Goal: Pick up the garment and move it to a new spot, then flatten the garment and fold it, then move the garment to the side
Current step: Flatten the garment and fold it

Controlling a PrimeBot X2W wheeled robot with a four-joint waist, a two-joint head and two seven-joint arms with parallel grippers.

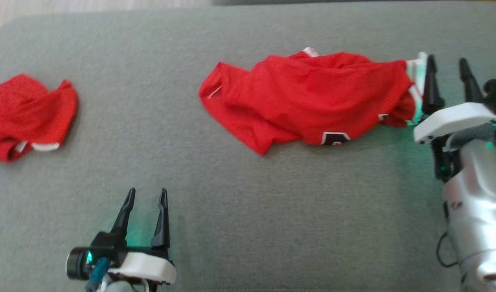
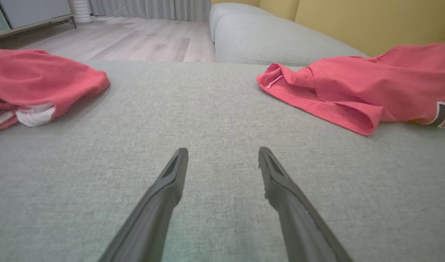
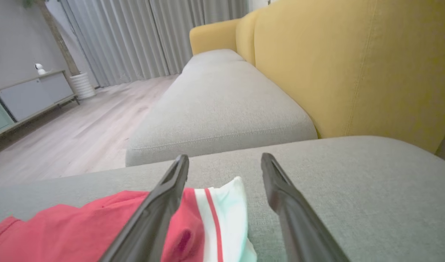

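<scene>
The right gripper (image 1: 447,60) hovers at the right end of the garment (image 1: 312,97). Its jaws are spread wide with nothing between them. In the right wrist view its left finger crosses over the red cloth, while the other finger stands over bare grey fabric. The white striped trim (image 3: 226,214) lies in the gap between the two. That placement reads as a line-up for a pinch on the trimmed edge, which is firmer and easier to find than loose cloth.

The left gripper (image 1: 147,190) waits near the front edge of the sofa cushion (image 1: 272,211), toward its left. It is just as fully open and empty, well apart from any cloth, with its fingers pointing across bare cushion. It is probably kept low and clear until a second corner is needed.

The garment lies crumpled right of the cushion's middle and toward the back edge. It is rumpled into ridges, with a dark-and-white patch showing at its near hem. It is neither flat nor folded, so I judge the task is at its first lift.

A second red garment (image 1: 24,113) sits bunched at the cushion's left edge. It is well apart from both grippers and leaves the middle open as a laying-out spot. Beyond the cushion's far edge rises a yellow backrest (image 3: 353,65).
</scene>
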